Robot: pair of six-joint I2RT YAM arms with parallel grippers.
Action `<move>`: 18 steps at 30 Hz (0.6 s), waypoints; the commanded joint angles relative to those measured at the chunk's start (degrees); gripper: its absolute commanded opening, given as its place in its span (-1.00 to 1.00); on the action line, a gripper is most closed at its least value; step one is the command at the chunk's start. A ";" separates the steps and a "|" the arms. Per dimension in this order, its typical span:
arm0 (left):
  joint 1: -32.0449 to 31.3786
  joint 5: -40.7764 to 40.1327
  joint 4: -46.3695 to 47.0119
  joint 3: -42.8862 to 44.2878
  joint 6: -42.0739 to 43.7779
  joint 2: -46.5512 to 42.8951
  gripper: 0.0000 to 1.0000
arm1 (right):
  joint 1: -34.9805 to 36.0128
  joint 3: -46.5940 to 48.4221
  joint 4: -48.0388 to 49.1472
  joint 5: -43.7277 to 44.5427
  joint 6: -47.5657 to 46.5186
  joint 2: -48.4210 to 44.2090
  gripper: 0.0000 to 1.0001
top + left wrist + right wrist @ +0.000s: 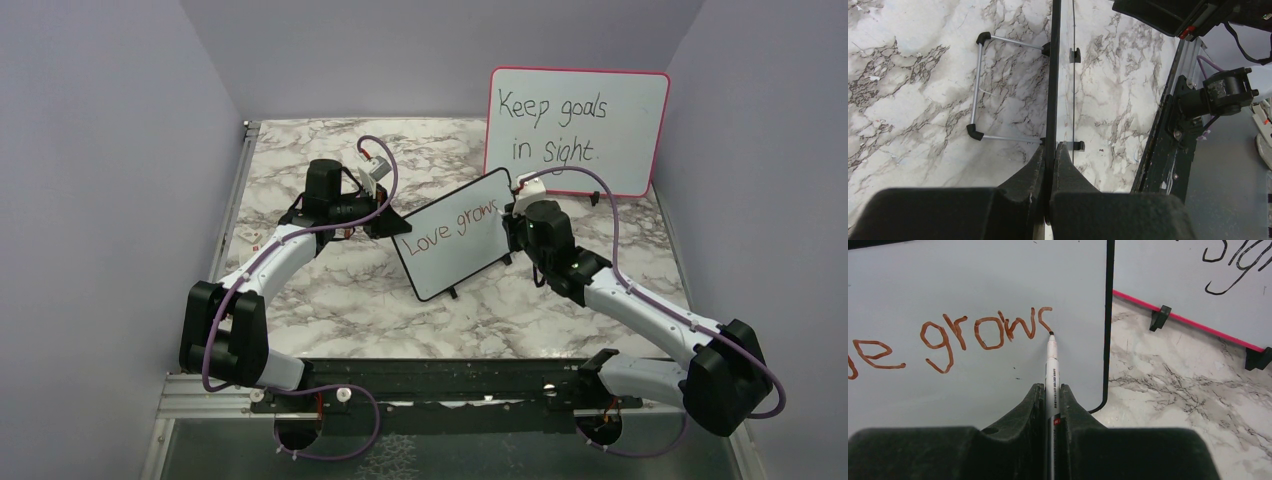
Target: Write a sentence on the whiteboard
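The whiteboard (455,235) stands tilted on the marble table, black-framed with small black feet. Reddish-brown words "Love grows" (445,228) of the sentence run across it; the right wrist view shows "e grows" (978,332). My left gripper (385,222) is shut on the board's left edge, and the left wrist view shows the board (1053,75) edge-on between the jaws of this gripper (1052,148). My right gripper (512,222) (1051,386) is shut on a white marker (1051,360). The marker's tip touches the board (973,280) at the end of the "s".
A larger pink-framed board (578,130) (1198,270) reading "Keep goals in sight" stands at the back right of the table on black feet (1159,317). A wire stand (977,90) props the small board from behind. A black rail (440,385) runs along the near edge.
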 commanded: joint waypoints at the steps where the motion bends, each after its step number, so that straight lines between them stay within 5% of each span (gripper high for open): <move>1: -0.31 -11.27 -6.47 -1.71 6.82 2.57 -1.00 | -0.15 -0.66 -1.08 -1.17 0.49 0.04 -0.99; 18: -0.30 -11.36 -6.51 -1.62 6.64 2.55 -1.00 | -0.13 -0.51 0.46 -4.70 0.67 -1.79 -0.99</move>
